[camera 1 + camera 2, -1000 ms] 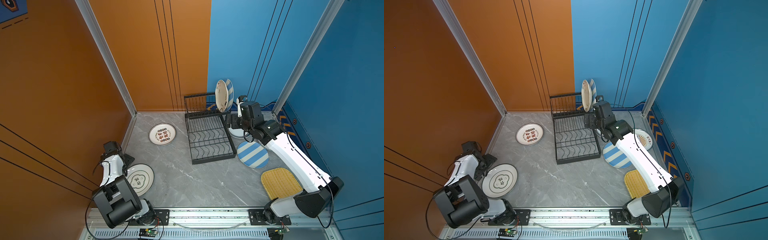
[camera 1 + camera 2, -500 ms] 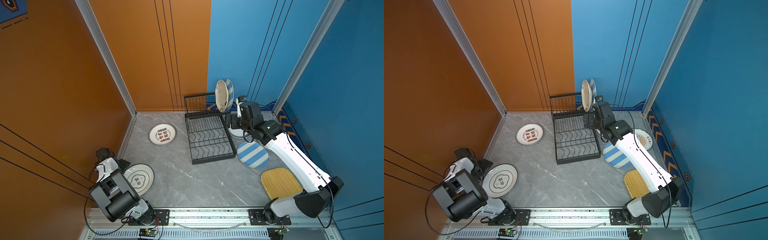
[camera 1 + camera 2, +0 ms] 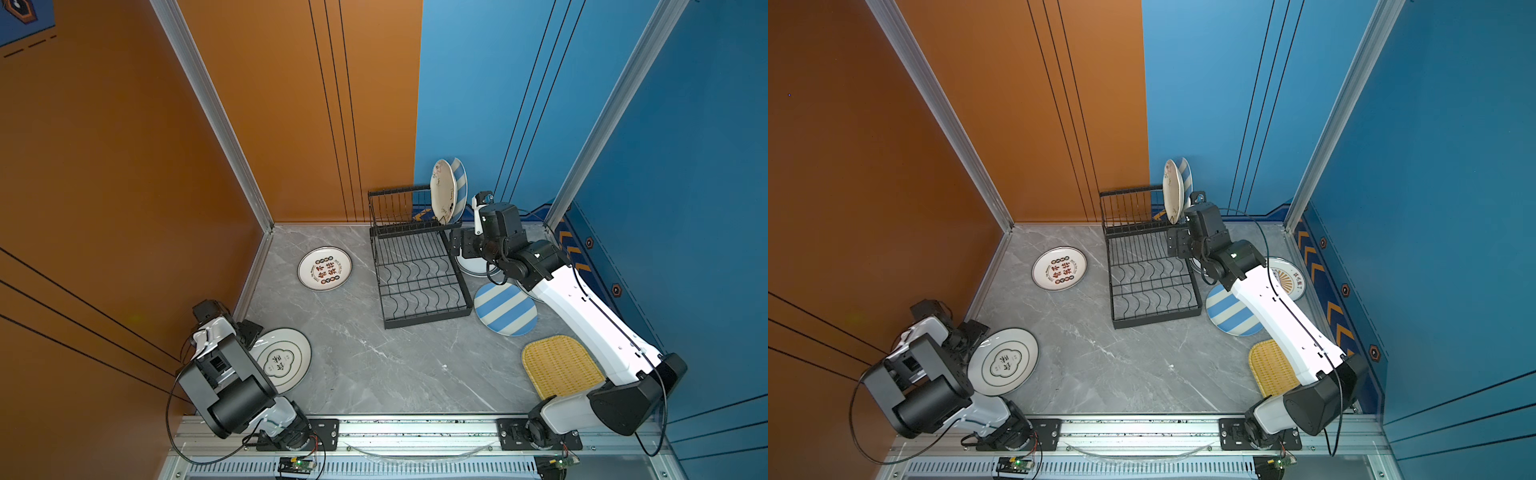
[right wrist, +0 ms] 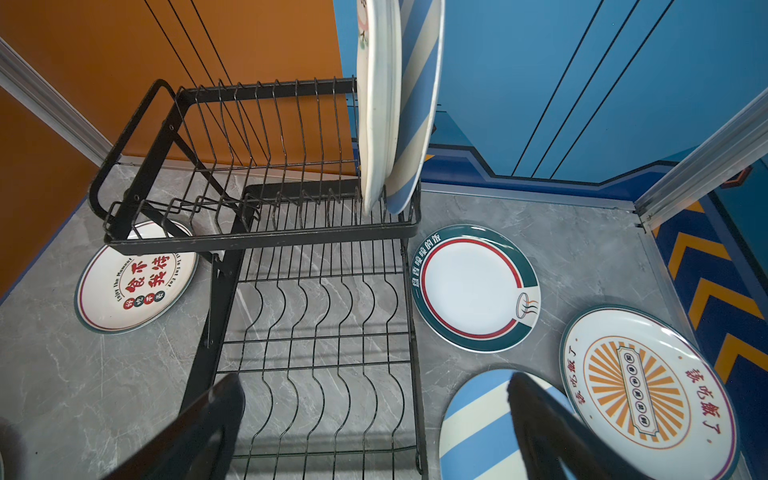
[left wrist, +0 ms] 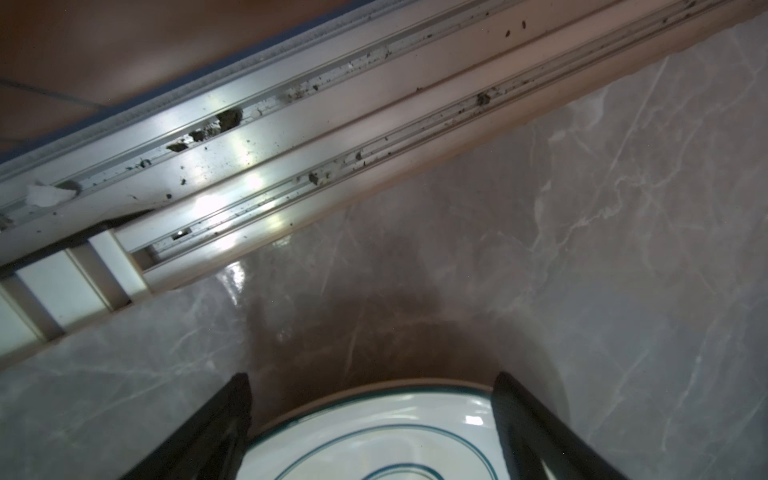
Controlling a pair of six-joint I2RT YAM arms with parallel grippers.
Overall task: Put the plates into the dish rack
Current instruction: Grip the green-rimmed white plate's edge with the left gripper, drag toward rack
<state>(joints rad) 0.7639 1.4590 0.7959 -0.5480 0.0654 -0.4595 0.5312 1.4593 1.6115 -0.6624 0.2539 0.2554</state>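
The black wire dish rack holds two upright plates in its tall tier: a cream plate and a striped plate. Flat on the table lie a red-lettered plate, a teal-ringed plate, a striped one, a green-rimmed one, a sunburst one and a yellow woven plate. My left gripper is open, straddling the teal-ringed plate's rim. My right gripper hangs open beside the rack's right edge, holding nothing.
An aluminium rail runs along the orange wall close to my left gripper. The blue wall and a corner post stand close behind my right arm. Bare grey table lies in front of the rack.
My left arm has folded back toward the front-left corner and brought its gripper down to the teal-ringed plate's rim. The right arm has hardly moved.
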